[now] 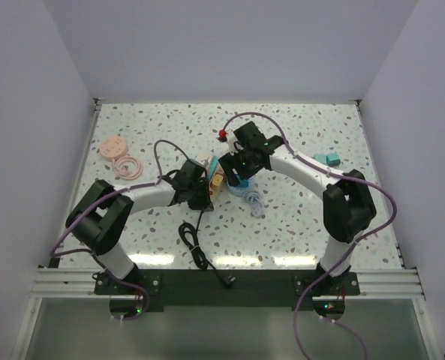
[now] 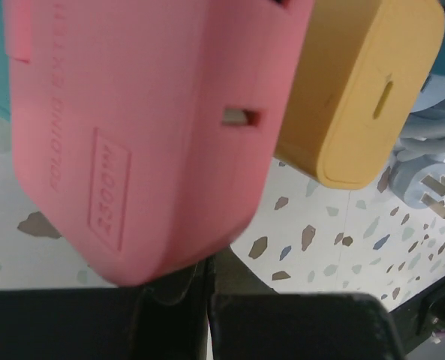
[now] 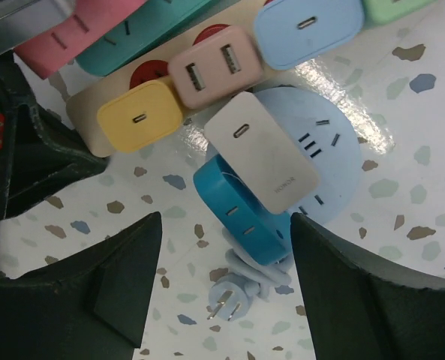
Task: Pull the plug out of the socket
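The power strip (image 3: 83, 124) lies in the middle of the table (image 1: 297, 217), between the two arms. It is pale wood with red round faces. Plugs fill its row: a pink plug (image 3: 72, 30), a teal plug (image 3: 143, 30), a yellow plug (image 3: 139, 116), a pale pink plug (image 3: 214, 67) with two slots, a blue plug (image 3: 308, 26) and a green plug (image 3: 395, 7) at the picture's edge.

The right gripper (image 3: 226, 221) hangs over things just beside the strip, its fingers wide apart. Under it are a pale blue disc (image 3: 342, 150), a white plug (image 3: 263, 161) lying on it, a bright blue plug (image 3: 241, 214) and a loose pronged plug (image 3: 226, 300).

The left gripper (image 2: 207, 300) sits at the strip's pink end. Only a thin slit shows between its fingers, and I cannot tell whether they pinch anything.

The table is white with speckles. A black cable (image 1: 196, 244) curls near the bases, pink discs (image 1: 121, 154) lie far left and teal blocks (image 1: 327, 159) far right. Plain pale walls (image 1: 230, 45) close in three sides.
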You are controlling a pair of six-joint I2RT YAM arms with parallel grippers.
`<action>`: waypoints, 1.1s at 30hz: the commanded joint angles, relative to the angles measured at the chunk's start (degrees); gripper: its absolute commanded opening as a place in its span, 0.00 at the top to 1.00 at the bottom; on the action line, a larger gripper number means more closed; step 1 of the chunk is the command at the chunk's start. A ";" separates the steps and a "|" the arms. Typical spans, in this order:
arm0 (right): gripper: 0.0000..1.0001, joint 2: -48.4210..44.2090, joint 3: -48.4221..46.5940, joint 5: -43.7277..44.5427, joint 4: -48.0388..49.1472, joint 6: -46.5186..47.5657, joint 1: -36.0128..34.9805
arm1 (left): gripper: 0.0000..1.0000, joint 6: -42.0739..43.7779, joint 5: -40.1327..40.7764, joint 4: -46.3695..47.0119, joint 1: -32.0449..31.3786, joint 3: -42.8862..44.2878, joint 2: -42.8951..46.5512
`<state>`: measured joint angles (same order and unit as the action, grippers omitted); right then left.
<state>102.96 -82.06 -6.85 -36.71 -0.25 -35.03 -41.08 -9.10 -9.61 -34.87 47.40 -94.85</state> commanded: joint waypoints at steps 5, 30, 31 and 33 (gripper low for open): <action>0.27 1.54 -0.12 6.68 0.76 4.38 -3.29 | 1.00 3.46 6.73 1.26 3.22 7.53 -9.21; 1.00 5.94 -8.82 19.42 -9.08 -23.63 -4.26 | 1.00 5.75 1.11 -2.70 7.90 16.59 -0.52; 1.00 6.20 -8.73 20.55 -9.43 -26.61 -4.17 | 0.99 5.40 1.02 -2.61 6.50 16.50 -0.08; 1.00 6.64 -8.64 21.26 -8.83 -32.85 -4.26 | 0.96 4.17 0.75 -2.00 5.26 15.54 1.41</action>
<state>109.58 -87.31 11.11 -44.40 -19.88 -39.31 -34.87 -6.76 -14.20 -27.44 64.12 -96.86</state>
